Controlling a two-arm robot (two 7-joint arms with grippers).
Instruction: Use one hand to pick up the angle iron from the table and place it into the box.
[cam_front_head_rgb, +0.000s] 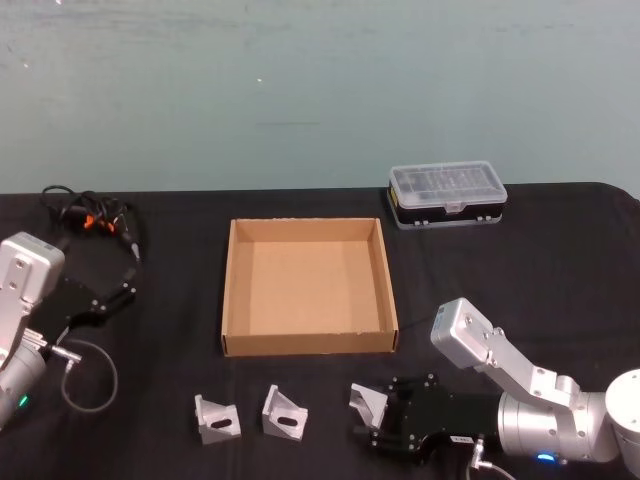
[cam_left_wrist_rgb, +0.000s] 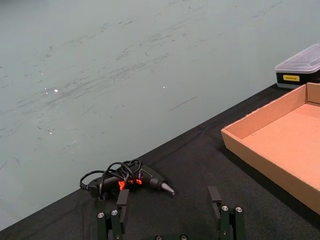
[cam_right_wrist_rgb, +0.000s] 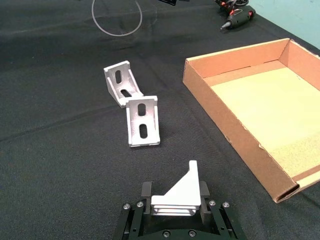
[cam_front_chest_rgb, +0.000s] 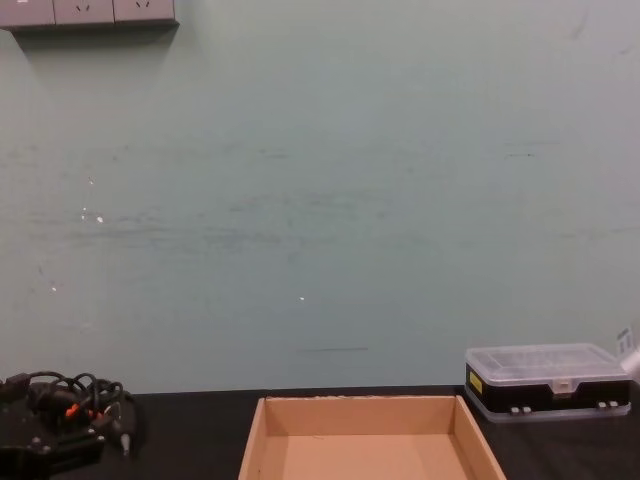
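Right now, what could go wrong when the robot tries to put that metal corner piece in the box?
The right gripper is around one angle iron on the table; the sloped piece may slip when lifted. The near wall of the box stands in the way, so a low carry could bump it. The left gripper waits open by the cables.

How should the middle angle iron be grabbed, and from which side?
Pinch the middle angle iron across its parallel side walls, from above; its slotted faces meet at an angle and would likely slip. The right gripper clamps the right angle iron nearby.
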